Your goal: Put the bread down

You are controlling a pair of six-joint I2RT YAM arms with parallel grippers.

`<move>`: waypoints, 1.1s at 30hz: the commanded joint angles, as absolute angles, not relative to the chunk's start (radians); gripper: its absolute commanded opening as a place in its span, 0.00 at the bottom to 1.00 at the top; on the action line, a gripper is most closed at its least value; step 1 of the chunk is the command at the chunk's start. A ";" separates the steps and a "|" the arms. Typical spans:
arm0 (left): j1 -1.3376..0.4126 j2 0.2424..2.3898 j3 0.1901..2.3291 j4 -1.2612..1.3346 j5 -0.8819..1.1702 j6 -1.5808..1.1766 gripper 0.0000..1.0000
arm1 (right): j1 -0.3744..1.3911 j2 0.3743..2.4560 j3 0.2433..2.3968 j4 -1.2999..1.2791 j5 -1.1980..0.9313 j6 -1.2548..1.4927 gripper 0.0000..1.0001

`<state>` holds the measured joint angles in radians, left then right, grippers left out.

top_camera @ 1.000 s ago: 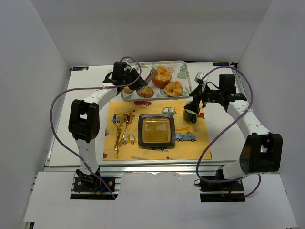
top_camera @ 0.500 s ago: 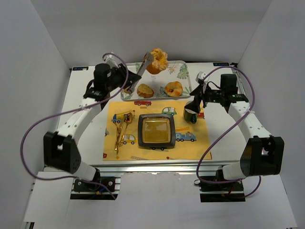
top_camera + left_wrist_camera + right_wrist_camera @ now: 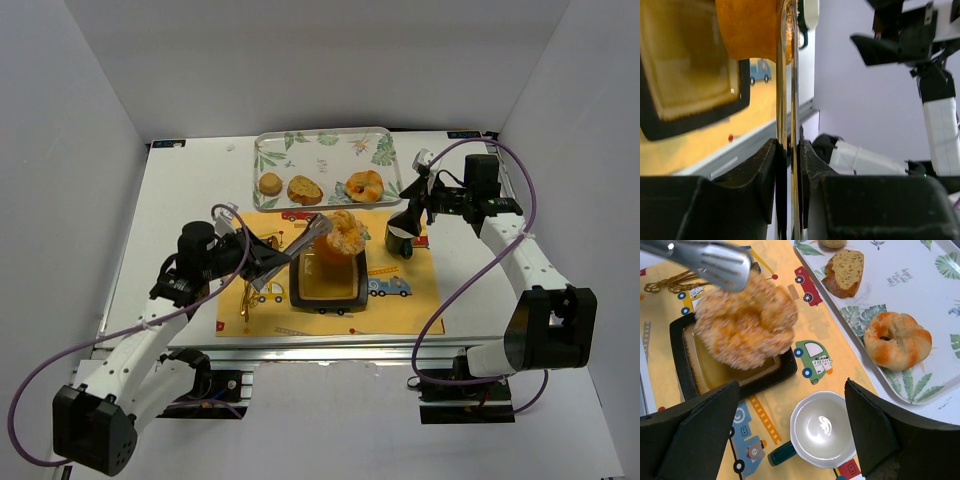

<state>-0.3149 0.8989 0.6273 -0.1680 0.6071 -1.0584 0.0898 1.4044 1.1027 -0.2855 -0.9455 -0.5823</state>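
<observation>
The bread (image 3: 343, 235), a tall golden-orange bun with a pale-flecked top, hangs in silver tongs (image 3: 303, 247) just above the black square plate (image 3: 297, 288) on the yellow mat. My left gripper (image 3: 264, 262) is shut on the tongs' handles (image 3: 790, 100). The left wrist view shows the bread's underside (image 3: 747, 27) over the plate (image 3: 655, 131). The right wrist view shows the bread (image 3: 745, 325) in the tongs (image 3: 715, 262) above the plate (image 3: 679, 371). My right gripper (image 3: 404, 226) is open and empty, over a dark green cup with a white inside (image 3: 824, 427).
A leaf-patterned tray (image 3: 330, 142) at the back holds a glazed donut (image 3: 364, 186), a toast slice (image 3: 304, 190) and a small bun (image 3: 269, 183). The cup (image 3: 398, 243) stands right of the plate. Gold tongs (image 3: 246, 292) lie on the mat's left side.
My left arm has swung the tongs with the bread from the tray, up and forward, down to just over the black plate. The right arm has not moved.
</observation>
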 commanded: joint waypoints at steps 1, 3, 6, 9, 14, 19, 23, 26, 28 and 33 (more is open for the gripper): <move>-0.319 0.836 0.601 -0.166 0.683 -1.102 0.00 | 0.084 1.397 1.127 -0.256 -0.969 -0.571 0.90; -0.321 0.841 0.591 -0.205 0.686 -1.075 0.00 | 0.084 1.397 1.127 -0.258 -0.969 -0.568 0.89; -0.322 0.864 0.586 -0.228 0.692 -1.030 0.03 | 0.084 1.396 1.126 -0.264 -0.969 -0.568 0.89; -0.322 0.890 0.606 -0.310 0.677 -0.965 0.23 | 0.084 1.391 1.124 -0.267 -0.969 -0.568 0.89; -0.322 0.894 0.647 -0.322 0.632 -0.933 0.47 | 0.084 1.382 1.117 -0.270 -0.969 -0.568 0.89; -0.322 0.894 0.675 -0.314 0.612 -0.930 0.54 | 0.084 1.382 1.117 -0.270 -0.977 -0.569 0.89; -0.322 0.891 0.712 -0.359 0.559 -0.911 0.53 | 0.084 1.387 1.120 -0.271 -0.982 -0.571 0.89; -0.321 0.900 0.745 -0.429 0.502 -0.868 0.49 | 0.084 1.390 1.121 -0.272 -0.988 -0.574 0.89; -0.319 0.917 0.807 -0.486 0.419 -0.818 0.41 | 0.084 1.388 1.120 -0.273 -0.989 -0.574 0.89; -0.276 0.997 1.013 -0.575 0.166 -0.646 0.03 | 0.086 1.384 1.117 -0.287 -0.985 -0.603 0.89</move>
